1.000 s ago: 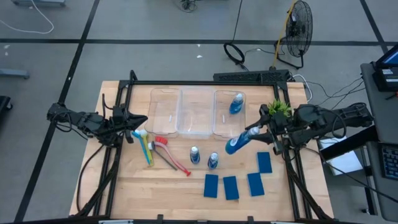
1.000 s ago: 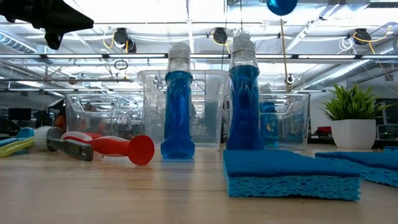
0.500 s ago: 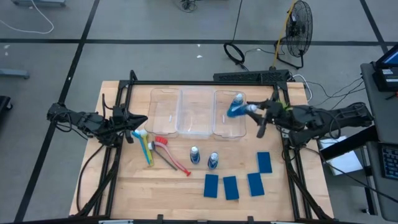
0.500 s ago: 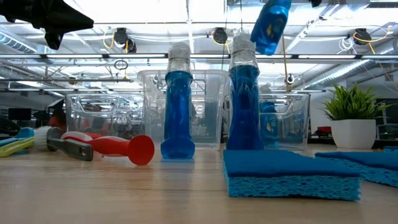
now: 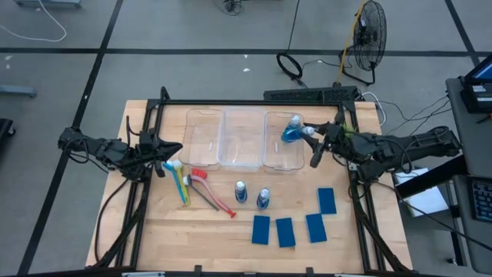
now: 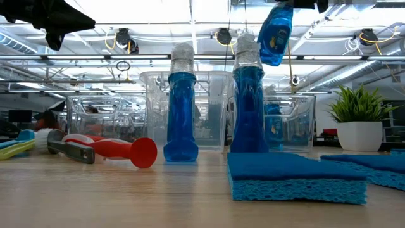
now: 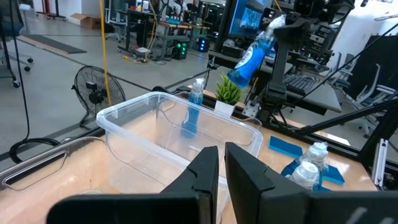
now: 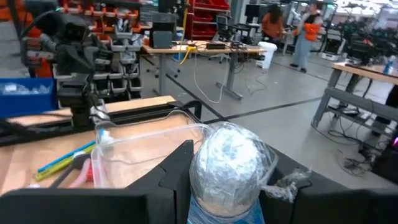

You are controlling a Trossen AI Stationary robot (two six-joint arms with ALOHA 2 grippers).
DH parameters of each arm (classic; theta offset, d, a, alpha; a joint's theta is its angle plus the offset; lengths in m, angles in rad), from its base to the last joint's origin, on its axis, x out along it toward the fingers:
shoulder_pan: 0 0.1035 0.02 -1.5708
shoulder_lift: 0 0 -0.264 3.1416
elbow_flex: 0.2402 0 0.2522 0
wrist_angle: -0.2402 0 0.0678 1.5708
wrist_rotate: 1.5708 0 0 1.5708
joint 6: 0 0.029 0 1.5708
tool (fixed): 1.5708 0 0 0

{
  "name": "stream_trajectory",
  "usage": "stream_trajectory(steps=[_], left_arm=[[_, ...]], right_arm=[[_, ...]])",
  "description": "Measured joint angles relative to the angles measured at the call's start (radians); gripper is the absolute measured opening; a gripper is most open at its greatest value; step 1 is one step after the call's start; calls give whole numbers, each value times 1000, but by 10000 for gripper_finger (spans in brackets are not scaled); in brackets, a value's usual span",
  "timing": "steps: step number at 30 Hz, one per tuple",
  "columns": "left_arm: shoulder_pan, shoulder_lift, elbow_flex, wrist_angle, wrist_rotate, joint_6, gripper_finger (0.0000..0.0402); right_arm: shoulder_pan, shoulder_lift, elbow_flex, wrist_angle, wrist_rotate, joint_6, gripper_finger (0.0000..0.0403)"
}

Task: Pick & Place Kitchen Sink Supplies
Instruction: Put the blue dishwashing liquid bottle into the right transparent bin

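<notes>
My right gripper (image 5: 312,137) is shut on a blue-and-white bottle (image 6: 275,35), high above the right clear bin (image 5: 283,158). Another bottle (image 7: 194,106) stands upright inside that bin. Two more bottles (image 5: 241,192) (image 5: 264,198) stand on the table in front of the bins. Several flat blue sponges (image 5: 285,231) lie near the front edge. The dish brushes (image 5: 184,181) lie at the left. My left gripper (image 5: 173,148) waits shut at the left, level, holding nothing. My right gripper pinches the bottle at its wrapped cap end (image 8: 233,163) between its two fingers. The fingers (image 7: 281,43) come level from the table's right side. The bottle hangs tilted, its blue base (image 7: 242,68) down and toward the left, clear of the bin.
Three clear bins stand in a row at the far middle; the left (image 5: 206,138) and middle (image 5: 244,138) ones hold nothing. A small potted plant (image 6: 361,120) stands at the far right by my right arm. Bare wood lies at the near left.
My right gripper has swung with the bottle from above the table in front of the right bin toward the far edge, over that bin, turning at the wrist. The bottle has tipped from slanting toward the near left to hanging tilted over the bin, a little lower.
</notes>
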Motion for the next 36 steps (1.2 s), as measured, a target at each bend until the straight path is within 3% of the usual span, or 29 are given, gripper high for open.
stream_trajectory(steps=[6, 12, 26, 36], left_arm=[[0, 0, 0, 0, 0, -1, 33], [0, 0, 0, 0, 0, 0, 33], [0, 0, 0, 0, 0, 0, 33], [0, 0, 0, 0, 0, 0, 33]], right_arm=[[-65, 5, 0, -108, -9, 105, 124], [-154, 25, 0, -221, -117, 218, 124], [-318, 155, 0, -235, -340, 170, 126], [-356, 234, 0, -232, -375, 114, 127]])
